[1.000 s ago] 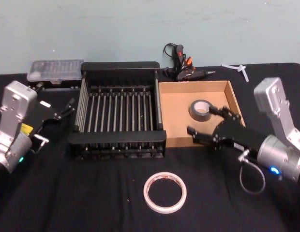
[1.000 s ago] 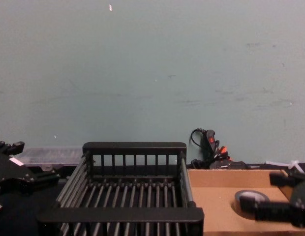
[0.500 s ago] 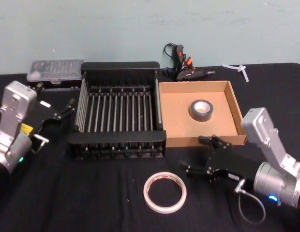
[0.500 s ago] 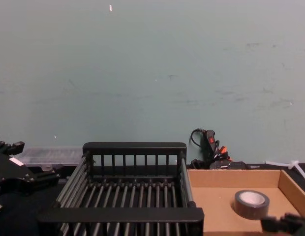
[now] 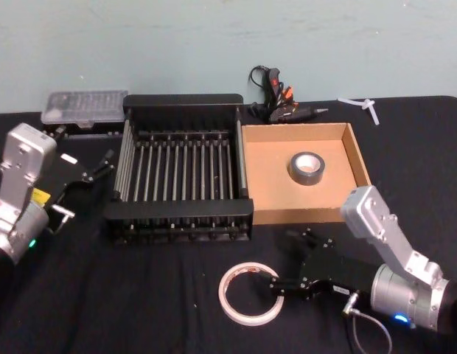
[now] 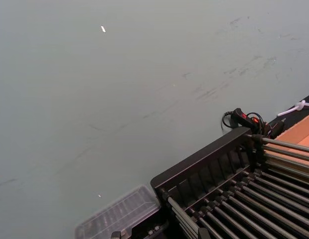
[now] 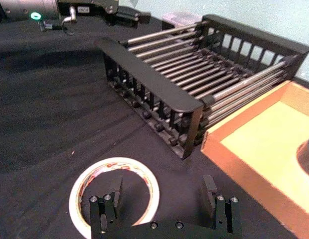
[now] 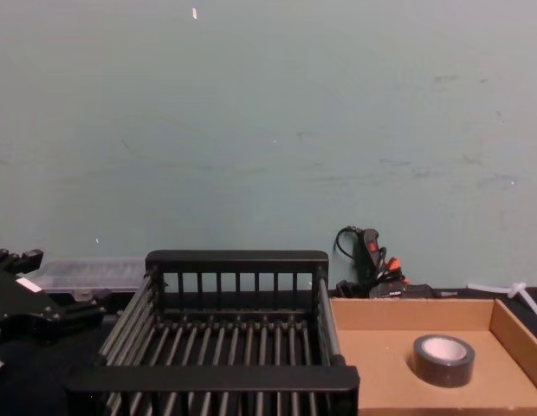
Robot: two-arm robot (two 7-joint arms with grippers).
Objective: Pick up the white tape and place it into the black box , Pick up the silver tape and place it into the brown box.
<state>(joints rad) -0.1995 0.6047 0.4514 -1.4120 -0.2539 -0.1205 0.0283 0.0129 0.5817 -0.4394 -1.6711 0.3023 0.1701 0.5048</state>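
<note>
Beside white tape point(image 5: 250, 293): right gripper point(image 5: 285, 265) (jaws apart).

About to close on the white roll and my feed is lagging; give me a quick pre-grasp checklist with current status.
1. Silver tape inside the brown box: ok, it lies flat on the floor.
2. Right pincer open: ok, jaws spread.
3. Right pincer lined up on the white tape: not ok; one finger is over the hole, the other is off to the side of the ring.
4. Pincer low enough to grip: cannot tell.
5. Black box ready to receive: ok, nothing inside.
6. Left pincer out of the way: ok, parked left of the black box.
</note>
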